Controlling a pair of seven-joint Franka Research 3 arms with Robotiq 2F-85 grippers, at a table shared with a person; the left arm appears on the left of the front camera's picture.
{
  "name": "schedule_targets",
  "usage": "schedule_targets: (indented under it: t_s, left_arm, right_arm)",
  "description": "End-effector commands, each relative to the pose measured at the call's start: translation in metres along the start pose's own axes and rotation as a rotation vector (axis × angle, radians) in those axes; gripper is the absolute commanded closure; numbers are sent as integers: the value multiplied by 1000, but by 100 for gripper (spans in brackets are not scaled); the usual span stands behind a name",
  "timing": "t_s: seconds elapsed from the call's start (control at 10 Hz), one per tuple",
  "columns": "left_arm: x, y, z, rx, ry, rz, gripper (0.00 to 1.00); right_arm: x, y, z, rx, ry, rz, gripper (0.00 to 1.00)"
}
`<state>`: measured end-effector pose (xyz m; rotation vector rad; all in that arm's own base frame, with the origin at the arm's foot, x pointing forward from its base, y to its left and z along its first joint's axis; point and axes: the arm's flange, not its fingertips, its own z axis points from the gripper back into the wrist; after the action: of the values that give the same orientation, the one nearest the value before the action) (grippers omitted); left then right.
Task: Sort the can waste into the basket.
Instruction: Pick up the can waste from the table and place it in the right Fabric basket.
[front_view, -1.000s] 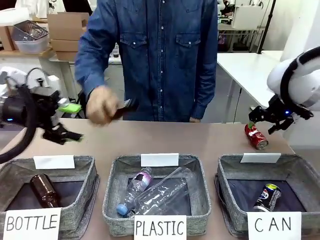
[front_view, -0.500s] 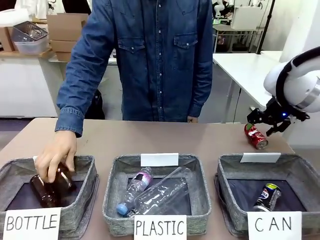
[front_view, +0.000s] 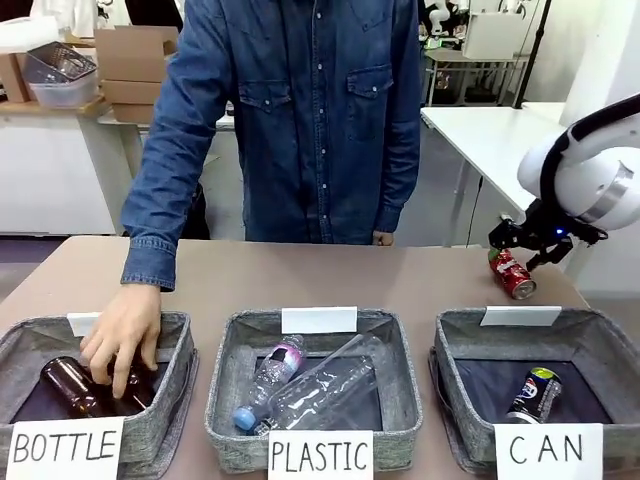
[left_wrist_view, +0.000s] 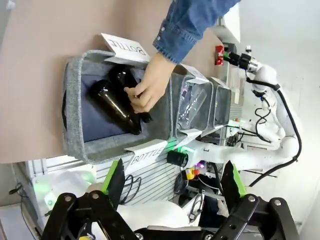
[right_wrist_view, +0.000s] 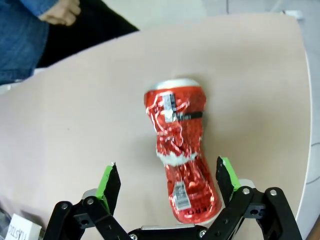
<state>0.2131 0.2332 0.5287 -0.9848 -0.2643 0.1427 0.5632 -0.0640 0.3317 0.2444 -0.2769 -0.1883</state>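
A red dented can (front_view: 512, 274) (right_wrist_view: 180, 150) lies on its side on the table at the far right, behind the grey CAN basket (front_view: 590, 335). My right gripper (front_view: 523, 252) (right_wrist_view: 167, 172) hovers just above this can, open, with a green-padded finger on each side of it and neither touching. A dark can with coloured print (front_view: 533, 394) lies inside the CAN basket. My left gripper (left_wrist_view: 174, 172) is open and holds nothing, well clear of the table's left end, looking towards the BOTTLE basket (left_wrist_view: 75, 100).
The person's hand (front_view: 120, 345) rests on brown bottles (front_view: 70, 385) in the BOTTLE basket (front_view: 170, 400) at the left. In the middle, the PLASTIC basket (front_view: 400, 400) holds clear plastic bottles (front_view: 320, 385). Bare table lies behind the baskets.
The person's hand carried a brown bottle down into the BOTTLE basket. My left arm has drawn out of the front view. The right gripper has stayed open over the red can.
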Motion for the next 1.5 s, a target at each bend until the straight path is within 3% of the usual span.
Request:
schedule_targets:
  t_s: [0.0, 0.3, 0.4, 0.5, 0.6, 0.7, 0.8, 1.0, 1.3, 1.4]
  left_arm:
    - [-4, -1, 0, 19, 5, -8, 0]
    - [-4, -1, 0, 19, 5, -8, 0]
    - [-4, -1, 0, 19, 5, -8, 0]
    - [-2, 0, -2, 1, 6, -2, 0]
    - [1, -10, -26, -63, 9, 4, 0]
    - [2, -16, -56, -84, 49, -4, 0]
    - [3, -23, -89, -121, 121, -5, 0]
    - [2, -36, -138, -171, 195, -14, 0]
    - [-7, -71, -196, -175, 203, -2, 0]
    - [6, -46, -165, -195, 213, -44, 0]
  right_arm:
    - [10, -5, -16, 5, -49, 45, 0]
    - [15, -3, -25, -23, -46, 67, 0]
    - [15, -3, -27, -33, -39, 73, 60]
    - [14, -3, -28, -31, -29, 71, 60]
    - [14, -2, -27, -35, -22, 75, 100]
    - [15, -3, -25, -39, -19, 75, 66]
    - [15, -2, -23, -29, -13, 76, 100]
    - [15, -2, -20, -31, -5, 79, 100]
    - [14, -3, -18, -31, -1, 73, 100]
    - [13, -2, -15, -31, -6, 72, 100]
